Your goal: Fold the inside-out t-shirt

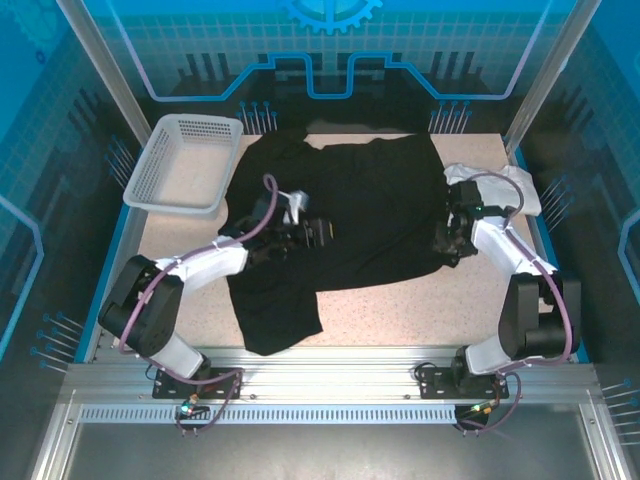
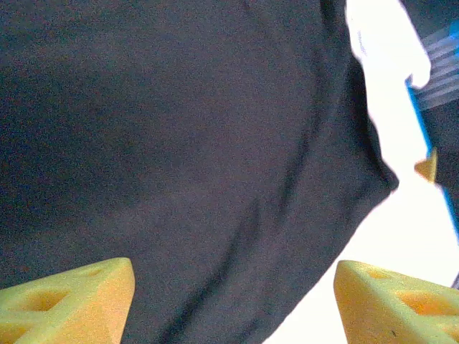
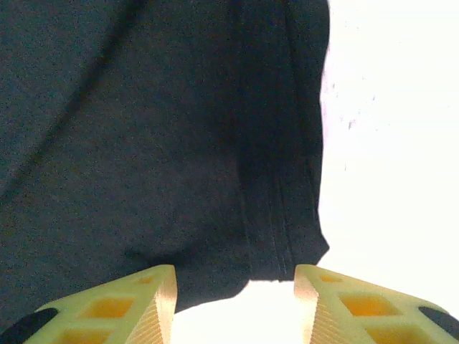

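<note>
Top external view: table (image 1: 420, 315) w/ the inside-out t-shirt (image 1: 370, 200) spread flat-ish over the middle and far part, one flap trailing toward the near-left edge. The cloth is black and thin w/ a few soft creases. It's prob. light and floppy w/ no stiffness, so it'll drape and drag rather than hold shape. Layers may slide over each other, so lift both sides together and keep it low. It doesn't look fragile.

White basket (image 1: 190, 165) sits far left, just beside the shirt's left edge. A smaller white garment (image 1: 520, 185) lies far right by the shirt's right side; touching or not, can't tell.

Left gripper (image 1: 318, 235) is over the shirt's left-centre. Left wrist view shows its yellow fingers (image 2: 79, 297) spread wide, nothing between them, cloth just below.

Right gripper (image 1: 447, 240) is at the shirt's right edge. Right wrist view shows its fingers (image 3: 358, 304) parted but narrower, nothing pinched, w/ a stitched hem (image 3: 283, 215) running ahead toward the gap.

Best hold, imo, is a pinch at hems/seams, where doubled cloth gives more to bite. The right side has that hem in reach. The left side is over plain cloth, harder to pick w/o bunching.
</note>
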